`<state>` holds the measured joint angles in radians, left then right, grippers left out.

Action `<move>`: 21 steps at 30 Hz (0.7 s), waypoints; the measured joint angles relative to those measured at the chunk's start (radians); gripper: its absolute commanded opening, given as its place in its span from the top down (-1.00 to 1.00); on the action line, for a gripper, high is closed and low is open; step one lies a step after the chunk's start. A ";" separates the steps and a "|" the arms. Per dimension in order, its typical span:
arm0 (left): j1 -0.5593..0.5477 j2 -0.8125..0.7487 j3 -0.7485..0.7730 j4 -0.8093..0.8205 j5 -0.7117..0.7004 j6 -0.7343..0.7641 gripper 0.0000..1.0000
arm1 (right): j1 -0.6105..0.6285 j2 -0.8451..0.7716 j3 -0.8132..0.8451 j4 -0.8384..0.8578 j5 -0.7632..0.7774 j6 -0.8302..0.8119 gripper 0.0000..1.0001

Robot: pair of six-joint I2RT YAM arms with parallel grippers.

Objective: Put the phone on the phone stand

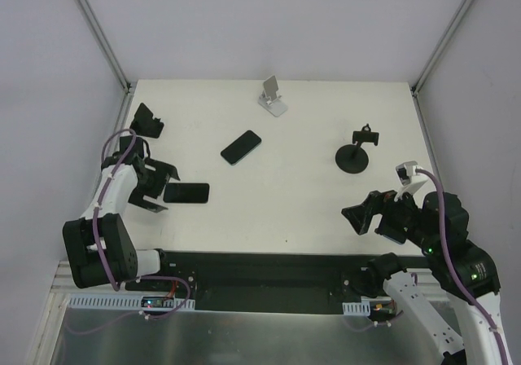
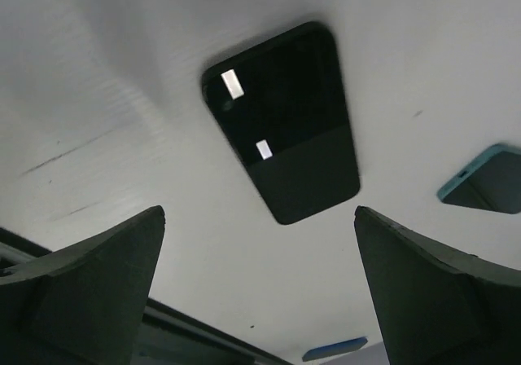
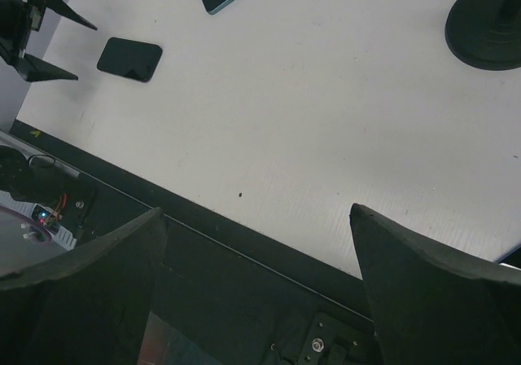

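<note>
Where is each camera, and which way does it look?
Top external: high behind, looking down on the table; left arm, right arm show.
Left wrist: on the left arm, facing the black phone; open left pincer shows.
Right wrist: on the right arm, looking leftward over the table; open right pincer shows.
Shared: all see the black phone.

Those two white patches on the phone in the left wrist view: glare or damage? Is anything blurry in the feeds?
Left wrist: the patches on the phone look like reflected lights, not cracks; the left fingers are out of focus. Right wrist: table sharp, right fingers blurred. Top external: even light, soft shadows.
</note>
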<state>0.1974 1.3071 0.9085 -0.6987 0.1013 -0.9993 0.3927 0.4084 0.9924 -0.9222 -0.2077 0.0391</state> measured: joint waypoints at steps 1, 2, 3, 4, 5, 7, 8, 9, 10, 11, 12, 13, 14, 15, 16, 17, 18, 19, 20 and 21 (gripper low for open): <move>0.000 -0.008 -0.042 -0.003 0.015 -0.022 -0.98 | 0.000 0.000 -0.002 0.002 -0.003 0.002 -0.92; 0.000 -0.016 -0.082 -0.010 0.029 -0.049 -0.98 | 0.000 0.000 -0.005 0.006 -0.007 0.002 -0.92; 0.000 -0.024 -0.109 -0.016 0.040 -0.072 -0.98 | 0.000 0.001 -0.006 0.007 -0.010 0.003 -0.92; 0.000 -0.030 -0.128 -0.018 0.049 -0.093 -0.98 | 0.000 0.001 -0.007 0.008 -0.012 0.004 -0.92; 0.000 -0.034 -0.135 -0.018 0.055 -0.106 -0.98 | 0.000 0.001 -0.008 0.010 -0.016 0.005 -0.92; 0.000 -0.035 -0.137 -0.010 0.071 -0.130 -0.98 | 0.000 0.001 -0.009 0.013 -0.018 0.005 -0.92; 0.000 -0.033 -0.137 -0.002 0.081 -0.144 -0.98 | 0.000 0.001 -0.010 0.013 -0.018 0.006 -0.92; 0.000 -0.027 -0.137 0.005 0.092 -0.156 -0.98 | 0.000 0.001 -0.010 0.013 -0.018 0.006 -0.92; 0.000 -0.018 -0.136 0.009 0.105 -0.167 -0.98 | 0.000 0.001 -0.011 0.013 -0.018 0.006 -0.92; 0.000 -0.001 -0.135 0.014 0.121 -0.181 -0.98 | 0.000 0.001 -0.014 0.014 -0.018 0.006 -0.92; 0.000 0.019 -0.135 0.019 0.142 -0.197 -0.98 | 0.000 0.001 -0.018 0.016 -0.018 0.006 -0.92; 0.000 0.043 -0.135 0.023 0.163 -0.212 -0.98 | 0.000 0.000 -0.023 0.017 -0.018 0.007 -0.92; 0.000 0.062 -0.135 0.026 0.178 -0.223 -0.98 | 0.000 0.000 -0.026 0.017 -0.018 0.007 -0.92; -0.004 0.085 -0.135 0.028 0.193 -0.240 -0.98 | 0.000 0.000 -0.029 0.017 -0.018 0.008 -0.92; -0.009 0.098 -0.135 0.031 0.203 -0.251 -0.98 | 0.000 0.000 -0.030 0.017 -0.018 0.009 -0.92; -0.016 0.111 -0.133 0.033 0.212 -0.269 -0.98 | 0.000 0.000 -0.032 0.018 -0.018 0.010 -0.92; -0.024 0.119 -0.132 0.036 0.219 -0.282 -0.98 | 0.000 0.000 -0.032 0.019 -0.018 0.010 -0.92; -0.035 0.123 -0.131 0.039 0.229 -0.302 -0.98 | 0.000 0.000 -0.032 0.020 -0.018 0.010 -0.92; -0.043 0.126 -0.130 0.043 0.233 -0.317 -0.98 | 0.000 0.000 -0.032 0.021 -0.018 0.010 -0.92; -0.051 0.129 -0.129 0.048 0.236 -0.333 -0.98 | 0.000 0.000 -0.032 0.021 -0.018 0.010 -0.92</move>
<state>0.1459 1.4357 0.7792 -0.6506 0.3370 -1.3323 0.3927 0.4080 0.9600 -0.9012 -0.2256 0.0494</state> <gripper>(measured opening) 0.992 0.958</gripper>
